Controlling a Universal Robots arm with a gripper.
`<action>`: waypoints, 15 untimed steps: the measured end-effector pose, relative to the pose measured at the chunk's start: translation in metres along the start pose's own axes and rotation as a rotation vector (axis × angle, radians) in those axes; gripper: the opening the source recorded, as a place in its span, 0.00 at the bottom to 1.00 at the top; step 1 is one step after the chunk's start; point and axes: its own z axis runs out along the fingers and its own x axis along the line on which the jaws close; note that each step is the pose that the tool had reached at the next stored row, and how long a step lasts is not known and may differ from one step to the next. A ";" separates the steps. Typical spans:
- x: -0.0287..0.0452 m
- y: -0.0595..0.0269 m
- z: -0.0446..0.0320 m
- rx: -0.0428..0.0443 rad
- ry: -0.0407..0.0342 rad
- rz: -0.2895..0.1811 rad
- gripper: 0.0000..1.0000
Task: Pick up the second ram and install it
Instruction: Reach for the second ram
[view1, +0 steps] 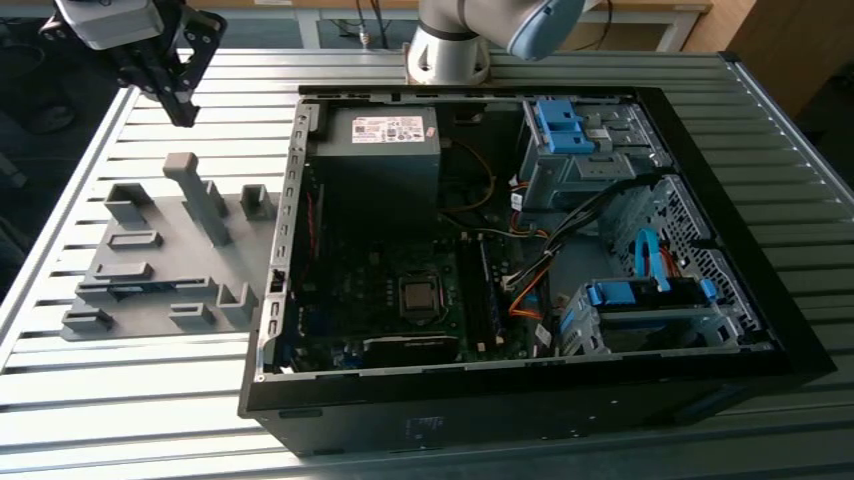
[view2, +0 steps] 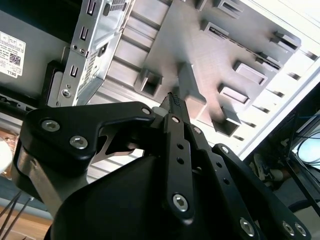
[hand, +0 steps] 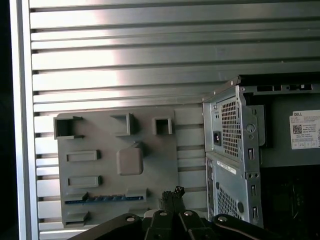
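Observation:
The second ram (hand: 105, 198) is a thin blue-green stick lying on edge in a slot of the grey holder tray (hand: 100, 170), at the tray edge nearest the gripper in the first wrist view. In the exterior view the ram (view1: 134, 290) shows as a blue strip near the tray's front left. My gripper (view1: 180, 110) hangs high over the table behind the tray (view1: 174, 260), well apart from the ram. Both wrist views show its black fingertips (hand: 172, 192) pressed together with nothing between them. In the second wrist view the gripper (view2: 172, 97) points toward the tray's upright grey post.
An open black computer case (view1: 534, 385) lies on the slatted metal table (view1: 134, 420), to the exterior view's right of the tray. Inside are the motherboard (view1: 400, 290), a power supply (view1: 380, 140), cables and blue drive-bay latches (view1: 641, 295). The arm's base (view1: 447, 50) stands behind the case.

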 end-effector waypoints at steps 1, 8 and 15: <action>0.0005 0.0000 0.0000 0.0000 0.0000 0.000 0.11; 0.0049 -0.0004 0.0000 0.0000 0.0000 0.000 0.11; 0.0092 -0.0007 0.0001 0.0000 0.0000 0.000 0.11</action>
